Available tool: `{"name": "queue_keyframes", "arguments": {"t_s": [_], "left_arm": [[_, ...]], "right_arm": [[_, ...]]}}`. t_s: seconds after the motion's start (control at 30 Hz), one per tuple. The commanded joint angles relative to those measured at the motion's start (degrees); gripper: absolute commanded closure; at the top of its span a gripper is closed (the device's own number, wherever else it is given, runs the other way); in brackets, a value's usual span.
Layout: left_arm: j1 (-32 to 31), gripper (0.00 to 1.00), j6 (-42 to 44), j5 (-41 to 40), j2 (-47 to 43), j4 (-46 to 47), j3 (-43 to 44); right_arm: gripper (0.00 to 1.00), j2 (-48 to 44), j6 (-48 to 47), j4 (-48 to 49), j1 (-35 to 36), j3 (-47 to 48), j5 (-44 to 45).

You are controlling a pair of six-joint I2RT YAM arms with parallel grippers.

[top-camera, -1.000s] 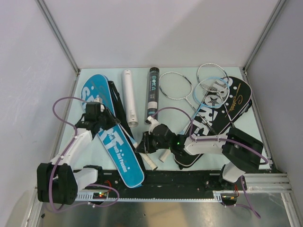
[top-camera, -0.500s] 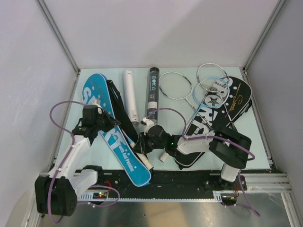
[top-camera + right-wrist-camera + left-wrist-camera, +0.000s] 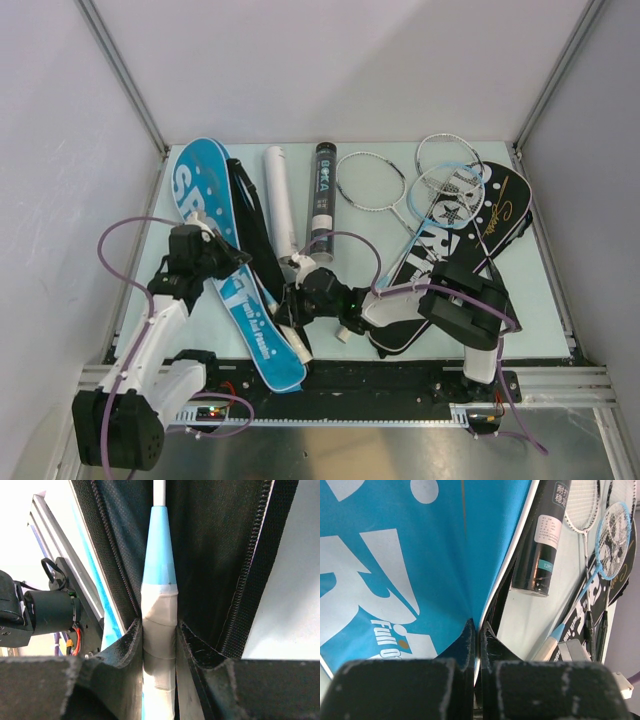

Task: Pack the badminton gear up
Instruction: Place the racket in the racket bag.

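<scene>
A: Nearest the arm bases first. What has the right gripper (image 3: 159, 626) got?

B: Its fingers are clamped on a racket handle (image 3: 159, 600), on the white wrap just below a light blue cone. The shaft runs on over black lining, between two zipper edges. That racket's head I cannot see.

A: And the left gripper (image 3: 477, 629)?

B: Its fingers are pressed together on the white-piped edge of the blue cover (image 3: 395, 555) — they pinch the cloth and nothing else. From above, that cover lies slantwise down the left side of the table (image 3: 540, 270), with its narrow end toward the bases and its wide end in the far left corner.

A: Do the two grippers touch?

B: They are near but apart. The right one sits just beside the cover's right edge, closer to the bases than the left one's pinch.

A: And farther back?

B: The white tube (image 3: 278, 195) lies just beside the blue cover's black strip, and the black tube (image 3: 322, 195) lies right of it. Both point toward the back wall. Farther right, the black cover (image 3: 500, 215) lies at a slant with the head of a light blue racket (image 3: 447, 184) on it. A silver racket (image 3: 370, 181) rests on the table between the black tube and that cover.
</scene>
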Motion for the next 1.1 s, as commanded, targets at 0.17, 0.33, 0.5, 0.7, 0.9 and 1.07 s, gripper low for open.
{"name": "queue_keyframes", "arguments": {"t_s": [0.17, 0.33, 0.5, 0.7, 0.9, 1.07], "left_arm": [[-1.34, 0.99, 2.09, 9.91, -1.6, -3.38, 0.39], [-1.33, 0.6, 5.83, 3.8, -0.37, -6.34, 2.1], [-2.37, 0.49, 4.03, 1.14, -1.37, -7.08, -0.44], [-4.71, 0.5, -0.27, -2.16, -3.36, -7.06, -5.06], [-7.32, 0.55, -1.28, -5.17, -1.98, -7.07, -5.84], [-7.46, 0.88, -0.46, -4.83, -1.48, -7.13, -5.2]], "right_arm": [[0.92, -0.18, -2.98, 4.57, -0.2, 4.97, 8.23], [1.0, 1.43, -2.76, 4.63, -0.02, 5.62, 7.88], [1.0, 1.19, -2.44, 4.54, 0.42, 5.66, 7.62], [1.0, 1.77, -1.31, 4.29, 0.44, 6.17, 7.33], [1.0, 1.8, -0.35, 4.67, 0.53, 6.69, 7.14], [1.0, 1.45, 0.01, 4.28, 0.53, 6.58, 7.1]]}}
